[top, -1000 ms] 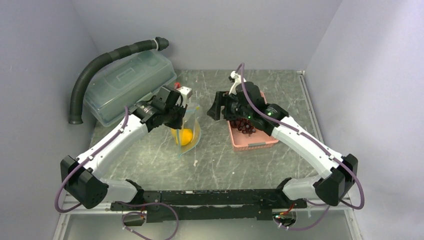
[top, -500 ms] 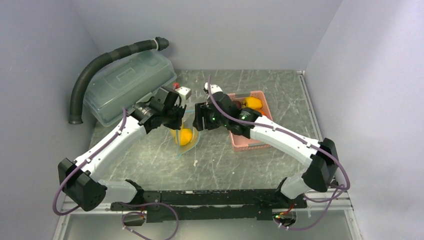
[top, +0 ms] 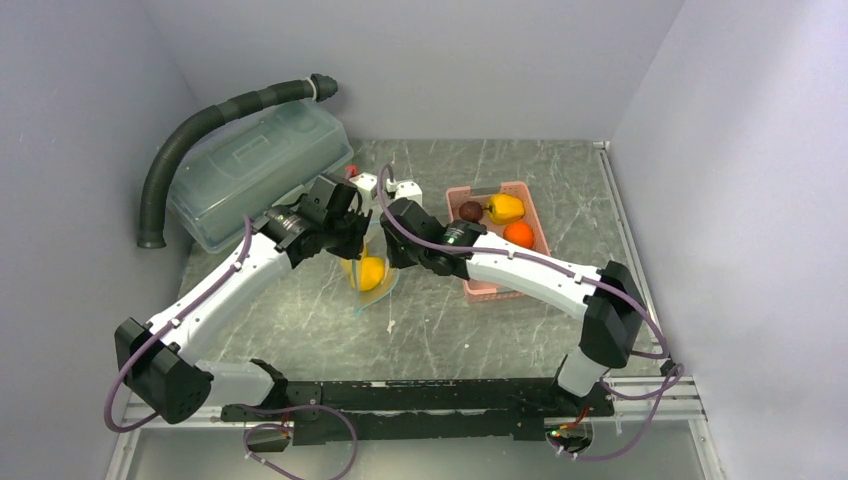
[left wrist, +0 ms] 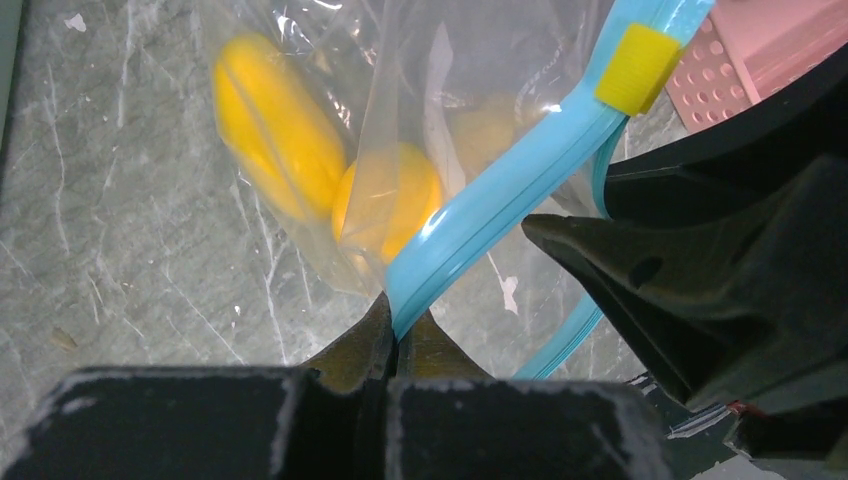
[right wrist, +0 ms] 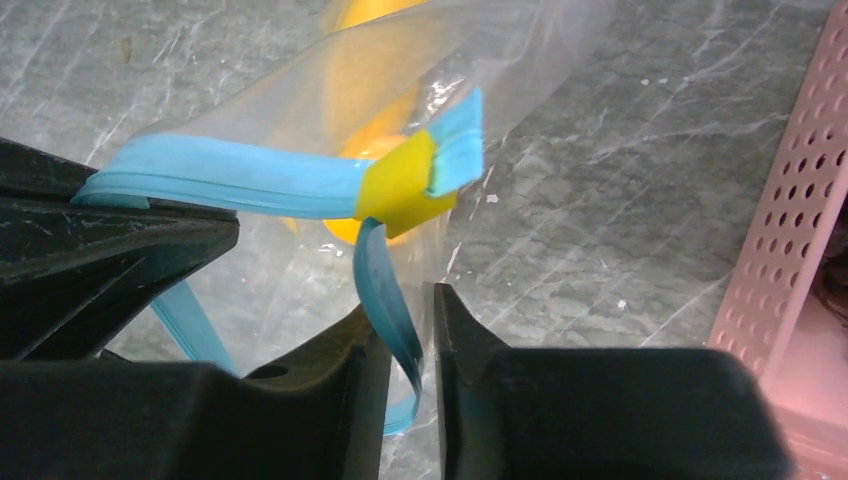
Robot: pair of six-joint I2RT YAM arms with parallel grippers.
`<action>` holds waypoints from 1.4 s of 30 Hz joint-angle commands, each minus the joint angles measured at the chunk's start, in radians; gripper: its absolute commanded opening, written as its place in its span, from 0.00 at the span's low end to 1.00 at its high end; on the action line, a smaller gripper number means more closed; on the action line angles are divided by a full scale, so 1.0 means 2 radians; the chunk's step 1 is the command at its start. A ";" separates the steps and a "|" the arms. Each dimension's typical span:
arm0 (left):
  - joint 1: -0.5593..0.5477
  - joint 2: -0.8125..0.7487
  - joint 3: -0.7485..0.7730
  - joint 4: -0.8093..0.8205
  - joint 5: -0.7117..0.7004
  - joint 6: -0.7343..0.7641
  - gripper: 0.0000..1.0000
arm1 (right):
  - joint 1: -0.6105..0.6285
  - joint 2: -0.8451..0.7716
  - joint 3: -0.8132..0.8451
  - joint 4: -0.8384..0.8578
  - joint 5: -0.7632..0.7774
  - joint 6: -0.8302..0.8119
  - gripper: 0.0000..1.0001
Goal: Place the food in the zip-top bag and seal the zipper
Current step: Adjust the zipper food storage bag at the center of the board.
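At the middle of the marbled table (top: 450, 330), we see the clear zip-top bag (top: 372, 262) held upright with its mouth up. Two yellow-orange fruits (left wrist: 275, 125) press against the plastic inside.

The teal-blue zipper (left wrist: 500, 200) runs along the bag's mouth and carries a yellow slider (left wrist: 637, 68) near one end.

The left gripper (left wrist: 397, 325) comes in from the bag's 10 o'clock. Its jaws are closed tight on one side of the zipper, and the strip rises straight out of the pinch.

The right gripper (right wrist: 410, 320) reaches in from 2 o'clock. Its jaws stand a narrow slit apart, and the other side of the strip hangs loose in that gap just below the slider. We cannot tell whether either finger touches it.

At the bag's 3 o'clock, just beside it, the right arm lies across the near part of the pink basket (top: 500, 290).

Three pieces show at the basket's far end:
- a brown-red ball (top: 471, 210)
- a yellow fruit (top: 505, 208)
- a round orange fruit (top: 518, 233)

At 10 o'clock, well apart, stands a grey-green lidded box (top: 255, 170). A black ribbed hose (top: 200, 125) arches over its far side.
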 commanded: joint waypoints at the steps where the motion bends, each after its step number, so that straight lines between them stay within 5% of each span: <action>1: 0.002 -0.019 -0.004 0.018 0.007 0.008 0.00 | 0.001 -0.006 0.027 -0.005 0.031 0.016 0.15; 3: 0.002 -0.021 -0.006 0.019 0.007 0.006 0.02 | 0.001 -0.004 0.034 -0.015 0.034 0.023 0.00; 16: 0.001 -0.085 -0.051 0.042 -0.001 -0.053 0.39 | 0.001 0.009 0.064 -0.036 0.016 0.074 0.00; 27: -0.013 -0.161 -0.141 0.117 -0.043 -0.124 0.32 | 0.001 0.003 0.058 -0.021 0.000 0.091 0.00; 42: -0.110 -0.157 -0.167 0.151 -0.212 -0.128 0.30 | 0.000 -0.024 0.034 -0.007 -0.009 0.098 0.00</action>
